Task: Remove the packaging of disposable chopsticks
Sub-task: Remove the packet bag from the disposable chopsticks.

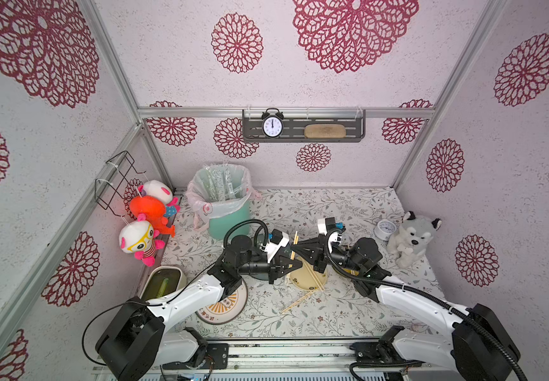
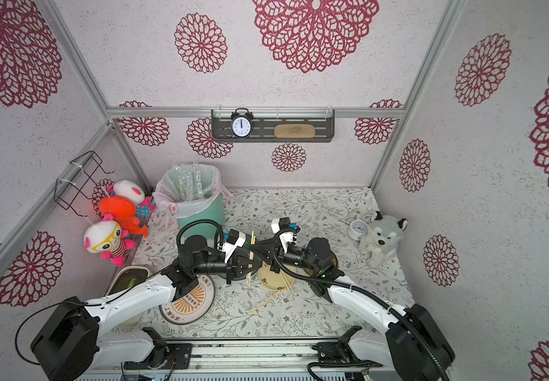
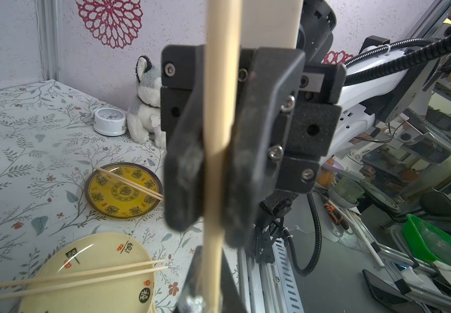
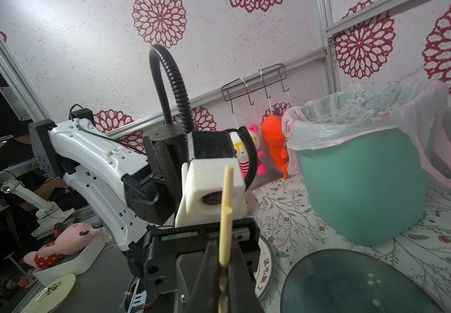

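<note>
One pair of disposable chopsticks stands nearly upright between both grippers over the middle of the table. My right gripper is shut on its bare pale wood. Just below, my left gripper is shut on the lower part, where crinkly clear packaging still wraps the sticks. The bare top end rises in front of the right wrist camera. Several empty sleeves lie in the bin. Other bare pairs lie on a cream plate, on a yellow plate and on the table.
A green bin with a pink liner stands at the back left. The cream plate sits right under the grippers. A dark plate and an orange-patterned plate lie under the left arm. A husky plush and small clock stand right.
</note>
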